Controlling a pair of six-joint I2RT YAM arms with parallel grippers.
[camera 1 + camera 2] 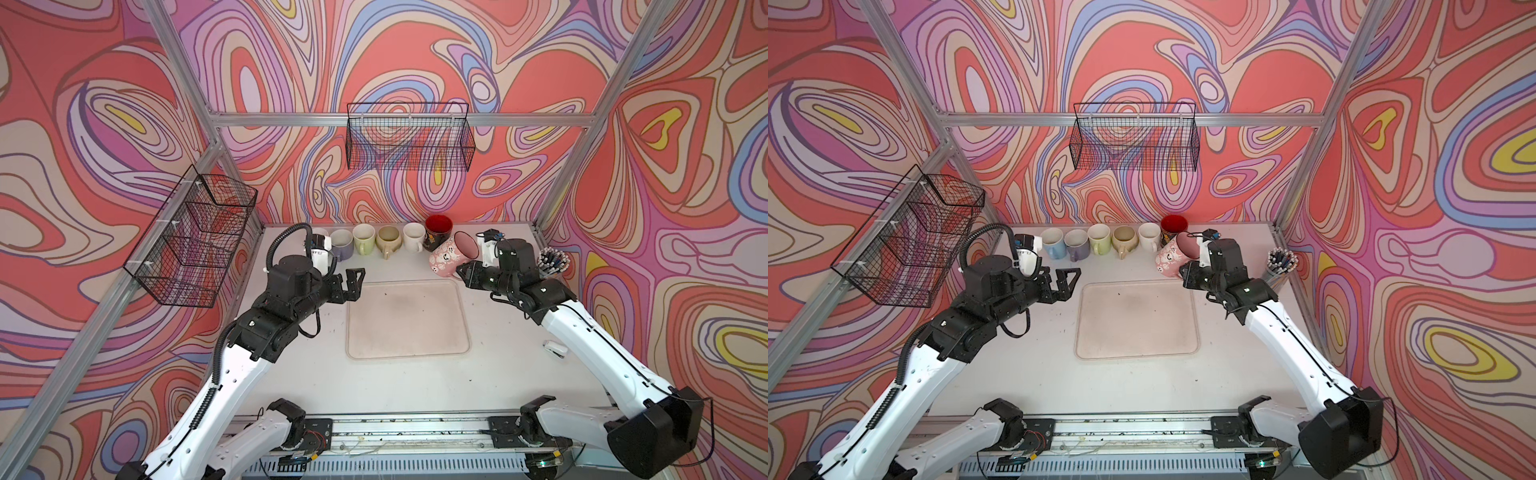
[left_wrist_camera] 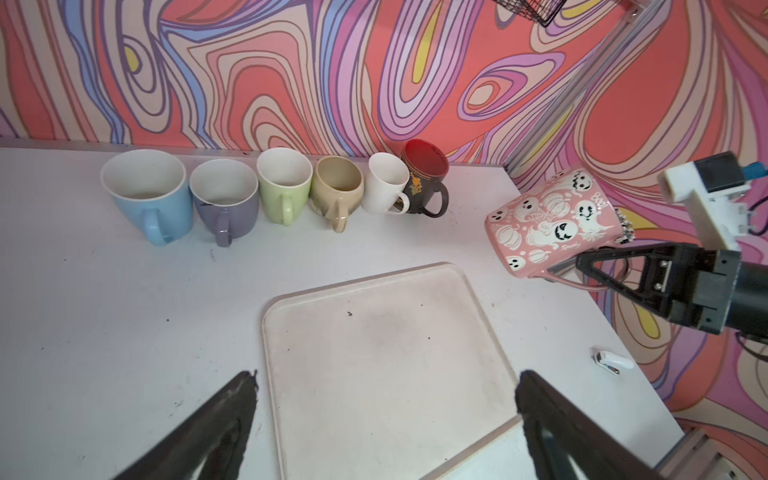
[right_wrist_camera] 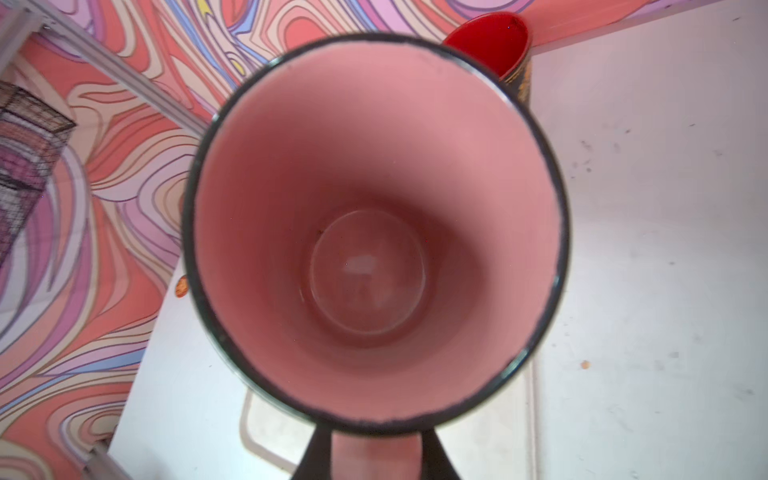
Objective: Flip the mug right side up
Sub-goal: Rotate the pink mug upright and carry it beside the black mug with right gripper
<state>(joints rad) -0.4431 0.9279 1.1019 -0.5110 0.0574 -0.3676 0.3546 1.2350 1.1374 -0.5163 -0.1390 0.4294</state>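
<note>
Six mugs stand upright in a row along the back of the table (image 1: 291, 374), handles toward the front: a blue mug (image 2: 147, 195), a purple mug (image 2: 224, 203), a green mug (image 2: 284, 187), a tan mug (image 2: 336, 191), a white mug (image 2: 384, 185) and a dark mug (image 2: 428, 166) with a red inside. What the left wrist view shows of their insides is bare wall. Near the right wall a cup (image 1: 552, 266) bristles with pens. A beige tray (image 1: 409, 324) lies flat mid-table, its surface faintly stained. One wire basket (image 1: 409, 141) hangs on the back wall and another wire basket (image 1: 195, 241), split into compartments, hangs on the left wall. The pink ghost mug (image 1: 453, 253) is at the back right, just beside the dark mug and beyond the tray's far right corner, tipped steeply with its mouth up toward the right arm and its base toward the tray; it appears clear of the table. Its outside carries white ghosts, pumpkins, cobwebs and "Boo!" lettering under a dark rim, and the right wrist view looks straight into its pink inside down to a glossy round bottom. The right gripper (image 3: 374, 457) pinches its pink handle between both fingers. The left gripper (image 1: 353, 284) hangs spread wide by the tray's far left corner.
</note>
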